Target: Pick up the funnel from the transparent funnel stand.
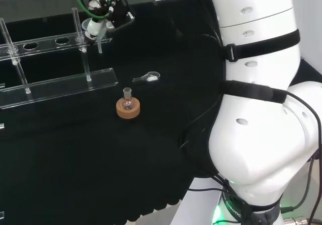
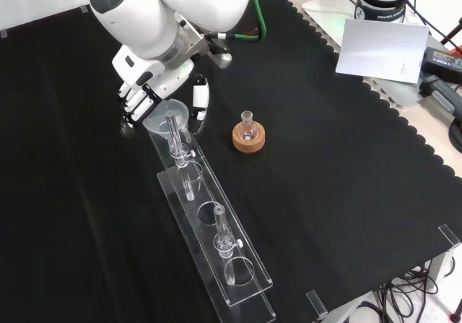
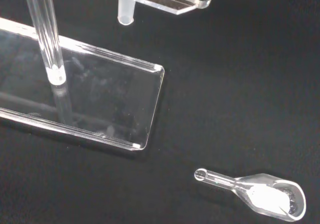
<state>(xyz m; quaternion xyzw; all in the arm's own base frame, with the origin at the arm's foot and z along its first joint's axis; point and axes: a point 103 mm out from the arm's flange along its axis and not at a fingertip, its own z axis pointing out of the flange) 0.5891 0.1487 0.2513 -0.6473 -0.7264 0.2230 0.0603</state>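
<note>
The hand [image 2: 144, 99] sits at the funnel [image 2: 169, 113], at 11 o'clock of the funnel stand [image 2: 216, 254]; whether its fingers clasp it, I cannot tell.

I work in a lab: my bench [image 2: 346, 157] wears black cloth and carries a clear funnel stand [image 2: 209, 229], a small flask [image 2: 247, 124] on a cork ring [image 2: 248, 140], and a glass scoop [image 3: 260, 194].

Matt black cloth [image 2: 325, 193] under everything. By the hand [image 2: 141, 99]: glossy clear plastic stand [image 2: 216, 243], smooth clear funnel [image 2: 167, 113]. Farther off: rough cork ring [image 2: 248, 138], clear glass scoop [image 3: 260, 194].
</note>
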